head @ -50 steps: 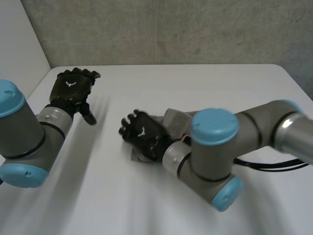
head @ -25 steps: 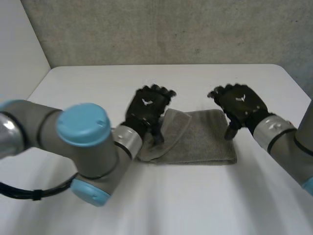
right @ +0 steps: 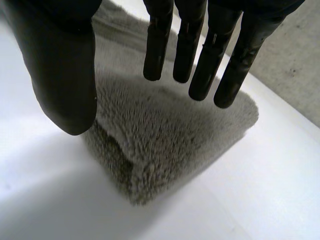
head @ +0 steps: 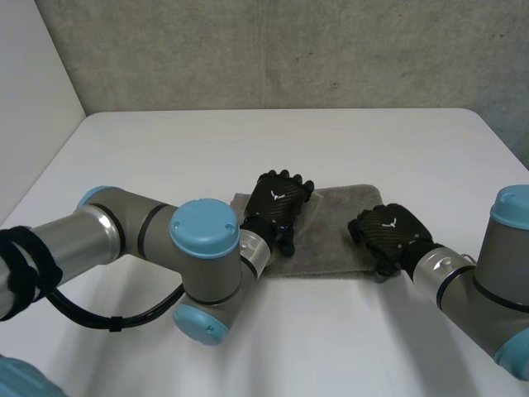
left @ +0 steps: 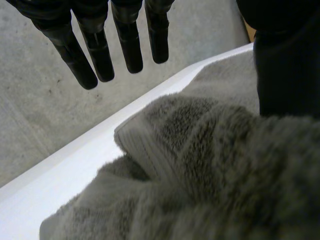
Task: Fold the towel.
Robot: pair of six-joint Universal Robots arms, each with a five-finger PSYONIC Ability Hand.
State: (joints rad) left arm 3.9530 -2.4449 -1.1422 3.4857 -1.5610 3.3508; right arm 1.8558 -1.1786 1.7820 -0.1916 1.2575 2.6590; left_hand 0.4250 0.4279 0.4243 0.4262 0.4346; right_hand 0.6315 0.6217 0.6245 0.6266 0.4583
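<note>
A grey towel [head: 339,222] lies folded in the middle of the white table [head: 248,141]. My left hand [head: 279,205] rests over its left end, open. In the left wrist view its straight fingers [left: 95,52] reach past a bunched fold of the towel [left: 210,165] under the palm. My right hand [head: 387,234] is at the towel's near right corner, open. In the right wrist view its straight fingers [right: 200,60] and thumb [right: 65,75] stand on either side of that thick corner [right: 165,135] without closing on it.
A grey wall [head: 289,50] runs behind the table's far edge. My left arm [head: 157,240] lies across the near left of the table and my right arm [head: 479,289] comes in from the near right.
My right hand has dropped from the towel's far right edge to its near right corner. My left hand has moved onto the left end, where a fold is still bunched under the palm.
</note>
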